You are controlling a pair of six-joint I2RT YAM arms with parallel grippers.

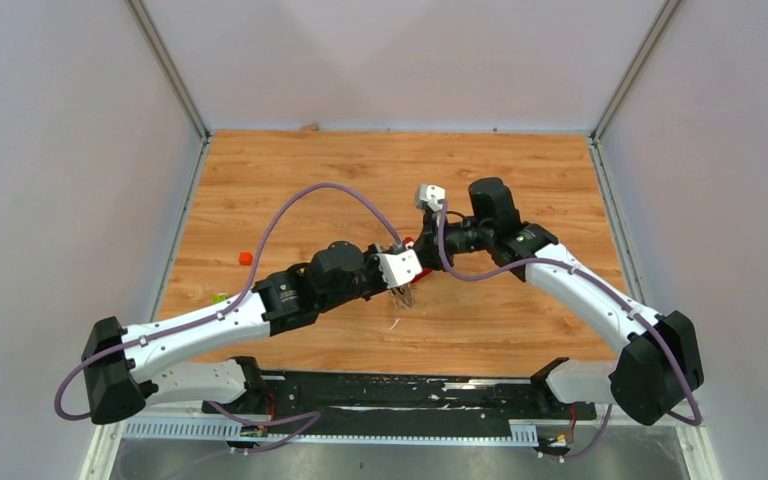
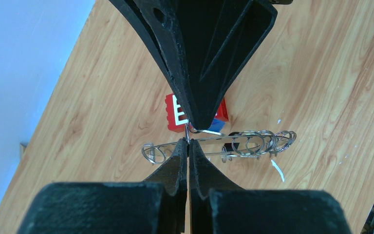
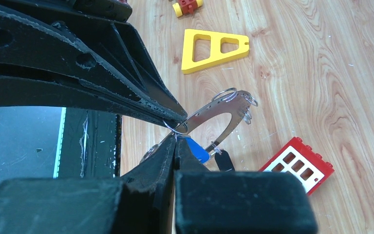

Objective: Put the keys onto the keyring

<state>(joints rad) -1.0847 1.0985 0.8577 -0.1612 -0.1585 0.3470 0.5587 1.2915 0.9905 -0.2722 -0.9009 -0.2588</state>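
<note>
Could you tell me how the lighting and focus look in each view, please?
Left wrist: the left gripper's fingers are dark and blurred, while the keyring is sharp with bright glints. Right wrist: the right gripper's fingers are equally soft and dark; the yellow frame is crisp. Top external: even, diffuse light, faint shadows on the table, the keyring too small to resolve.

Red block (image 3: 297,163), yellow triangular frame (image 3: 215,48) and orange bit (image 1: 245,257) lie on the wooden table (image 1: 520,180).
</note>
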